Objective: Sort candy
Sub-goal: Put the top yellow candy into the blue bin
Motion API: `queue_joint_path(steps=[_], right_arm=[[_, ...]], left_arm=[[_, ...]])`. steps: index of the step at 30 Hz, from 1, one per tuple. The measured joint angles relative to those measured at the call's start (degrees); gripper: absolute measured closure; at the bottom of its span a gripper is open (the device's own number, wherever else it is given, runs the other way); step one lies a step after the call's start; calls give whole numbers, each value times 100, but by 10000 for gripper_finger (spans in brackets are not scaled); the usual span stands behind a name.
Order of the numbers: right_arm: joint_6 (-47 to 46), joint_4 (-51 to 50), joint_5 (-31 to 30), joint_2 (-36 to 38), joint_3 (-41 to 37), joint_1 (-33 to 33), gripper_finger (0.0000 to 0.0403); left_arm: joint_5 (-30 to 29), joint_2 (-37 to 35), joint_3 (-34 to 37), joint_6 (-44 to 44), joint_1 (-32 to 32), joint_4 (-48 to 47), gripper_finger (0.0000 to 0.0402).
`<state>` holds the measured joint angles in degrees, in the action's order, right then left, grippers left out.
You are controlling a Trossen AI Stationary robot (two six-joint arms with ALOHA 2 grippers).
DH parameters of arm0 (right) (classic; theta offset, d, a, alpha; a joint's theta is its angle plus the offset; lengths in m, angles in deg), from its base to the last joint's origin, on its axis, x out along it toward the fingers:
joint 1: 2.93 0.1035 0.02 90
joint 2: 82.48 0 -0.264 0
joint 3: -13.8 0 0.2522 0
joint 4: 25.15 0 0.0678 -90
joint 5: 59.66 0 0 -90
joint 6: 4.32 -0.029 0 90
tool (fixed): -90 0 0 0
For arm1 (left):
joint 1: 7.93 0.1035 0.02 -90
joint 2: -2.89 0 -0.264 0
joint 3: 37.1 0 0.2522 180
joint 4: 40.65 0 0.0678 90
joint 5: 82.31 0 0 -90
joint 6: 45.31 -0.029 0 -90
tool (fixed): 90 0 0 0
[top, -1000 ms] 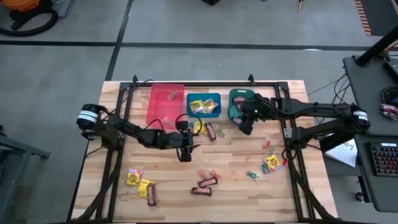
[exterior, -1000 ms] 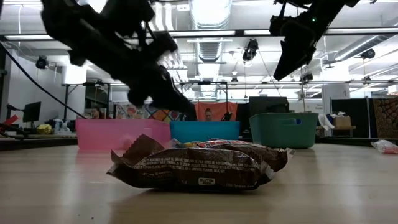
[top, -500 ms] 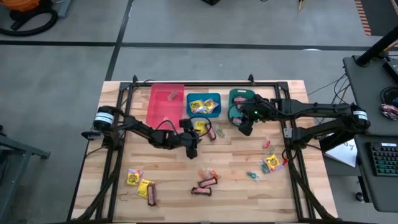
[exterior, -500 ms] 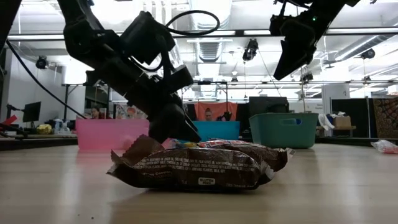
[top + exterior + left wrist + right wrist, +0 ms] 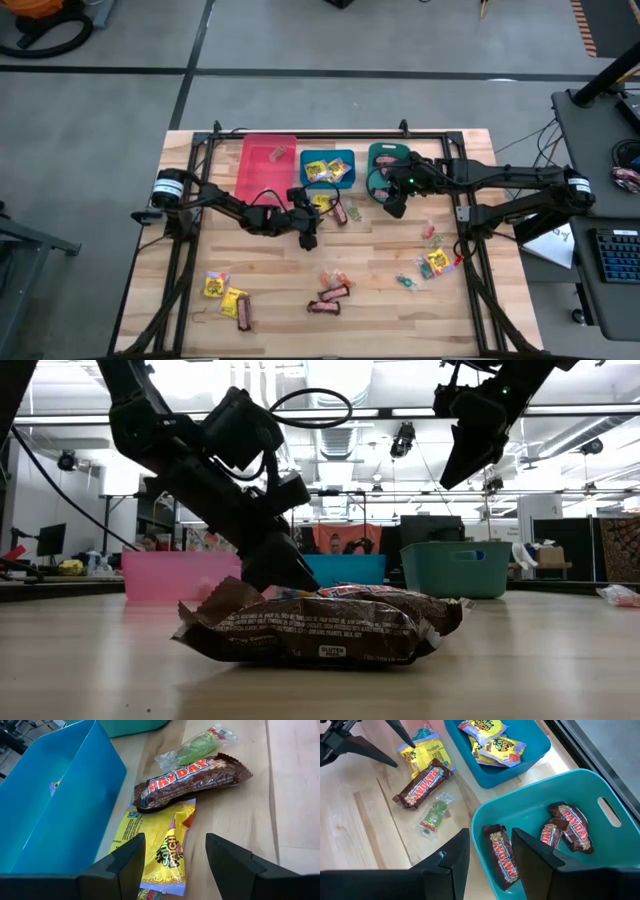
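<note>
A: Bins first. Pink bin (image 5: 267,164) sits close by the side of the left gripper (image 5: 309,238); blue bin (image 5: 55,805) is just beside it; teal bin (image 5: 555,815) lies directly under the right gripper (image 5: 487,852).

B: Left gripper's state?

A: Fingers spread, empty, low over the table. Straight ahead between the fingers lies a yellow packet (image 5: 160,847); a Payday bar (image 5: 192,777) rests on its far edge, and a green clear-wrapped piece (image 5: 192,750) lies just beyond the bar.

B: Right gripper?

A: Hangs above the teal bin, fingers apart, nothing between them. Below it are three Payday bars in the bin (image 5: 502,855).

B: Remaining candy?

A: Yellow packets in the blue bin (image 5: 492,742). Loose pieces near the table's front edge (image 5: 330,290), well apart from both grippers.
</note>
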<state>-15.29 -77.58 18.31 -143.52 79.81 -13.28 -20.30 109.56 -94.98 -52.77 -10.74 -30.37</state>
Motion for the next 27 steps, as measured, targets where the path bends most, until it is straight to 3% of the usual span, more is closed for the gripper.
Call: queue_joint_path(steps=[22,27], right_arm=[[0,1,2,0,-7,0,266],[0,-1,-2,-1,-7,16,266]], left_arm=[[7,4,2,153,30,-7,210],[7,371,-17,157,30,348,210]])
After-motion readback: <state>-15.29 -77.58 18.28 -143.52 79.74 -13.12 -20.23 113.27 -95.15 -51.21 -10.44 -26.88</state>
